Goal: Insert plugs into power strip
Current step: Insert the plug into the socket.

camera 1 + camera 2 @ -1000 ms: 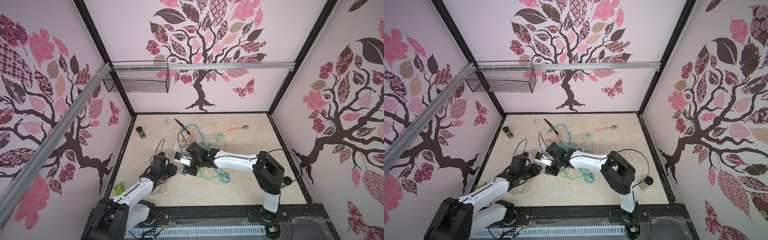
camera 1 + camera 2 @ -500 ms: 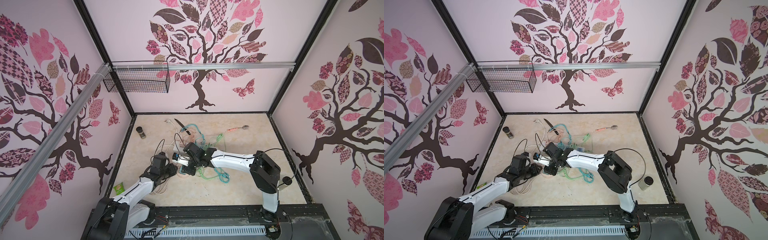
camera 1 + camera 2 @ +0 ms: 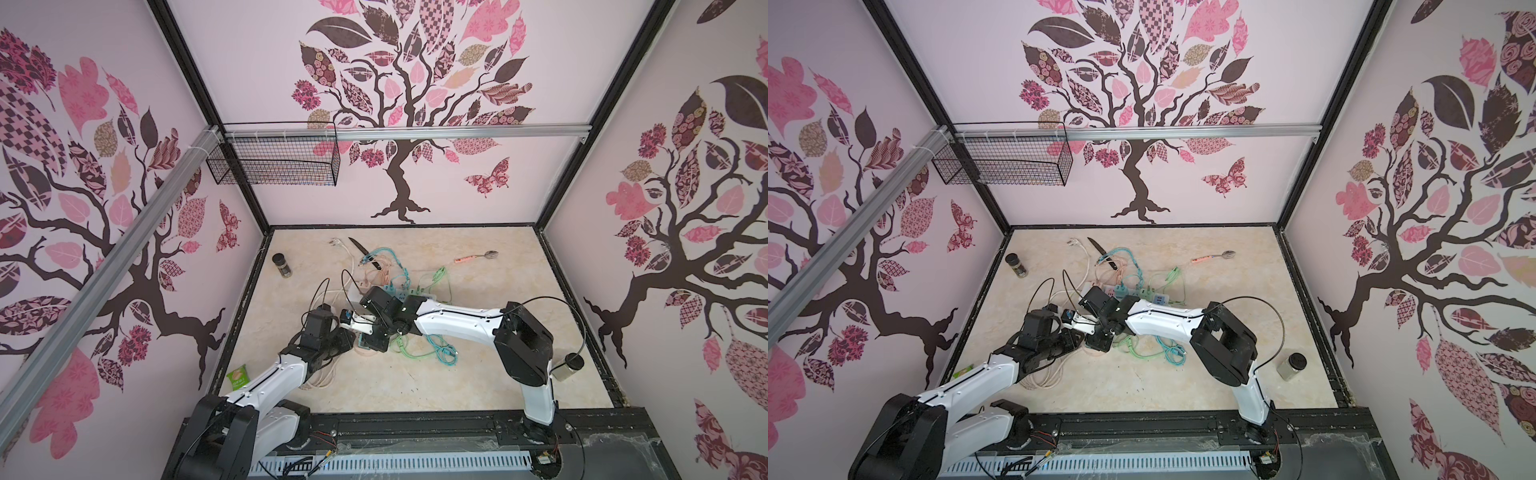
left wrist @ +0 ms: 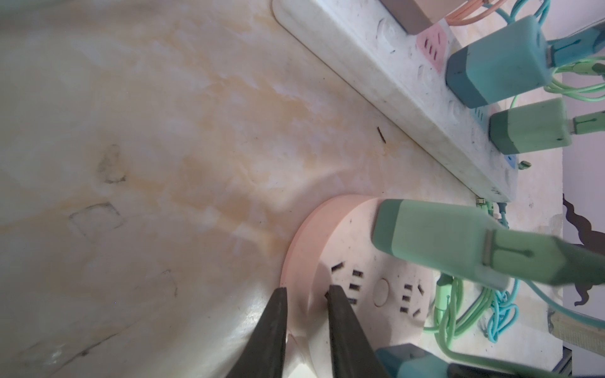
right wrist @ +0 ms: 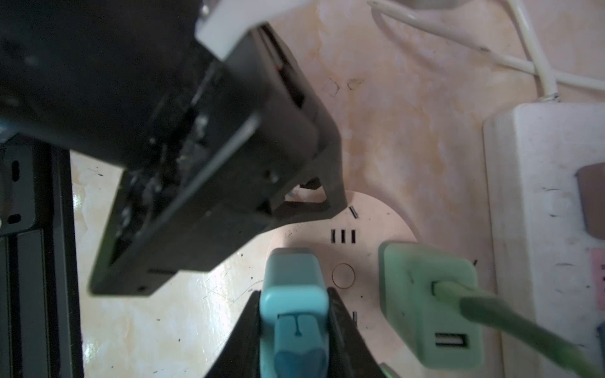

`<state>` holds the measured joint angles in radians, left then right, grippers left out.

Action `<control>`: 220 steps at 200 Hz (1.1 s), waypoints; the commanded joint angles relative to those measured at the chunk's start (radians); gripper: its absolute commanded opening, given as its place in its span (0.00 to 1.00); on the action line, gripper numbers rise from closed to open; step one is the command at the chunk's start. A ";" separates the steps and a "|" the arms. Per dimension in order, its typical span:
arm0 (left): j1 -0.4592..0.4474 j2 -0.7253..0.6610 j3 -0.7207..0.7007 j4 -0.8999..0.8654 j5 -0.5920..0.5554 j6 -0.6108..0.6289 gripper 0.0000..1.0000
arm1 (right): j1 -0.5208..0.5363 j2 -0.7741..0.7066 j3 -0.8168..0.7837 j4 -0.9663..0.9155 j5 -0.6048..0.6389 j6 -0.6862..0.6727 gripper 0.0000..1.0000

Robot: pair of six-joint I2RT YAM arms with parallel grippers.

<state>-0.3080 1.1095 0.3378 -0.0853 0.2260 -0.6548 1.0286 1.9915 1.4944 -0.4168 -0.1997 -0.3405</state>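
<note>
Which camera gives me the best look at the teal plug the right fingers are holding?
Right wrist view: the teal plug fills the foreground, clamped between the right fingers over the round pink socket disc. The left wrist view catches only a corner of it; in both top views the arms largely hide it.

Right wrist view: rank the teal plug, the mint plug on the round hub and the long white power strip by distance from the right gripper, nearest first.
From the right gripper:
1. teal plug: clamped between its fingers, at the round pink hub.
2. mint plug: seated on the same hub, beside the teal one and apart from it.
3. power strip: on the table, beyond the hub.
</note>
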 commanded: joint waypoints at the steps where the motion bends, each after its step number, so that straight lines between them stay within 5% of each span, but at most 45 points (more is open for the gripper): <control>1: 0.003 -0.005 -0.025 0.009 -0.005 0.012 0.26 | 0.007 0.055 0.043 -0.044 0.036 -0.018 0.04; 220: 0.006 -0.083 -0.099 0.086 -0.007 -0.065 0.25 | 0.021 0.100 0.046 -0.051 0.116 0.021 0.08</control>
<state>-0.3080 1.0416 0.2714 -0.0341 0.2214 -0.6968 1.0492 2.0186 1.5349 -0.4446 -0.1421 -0.3298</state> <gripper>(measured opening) 0.250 0.300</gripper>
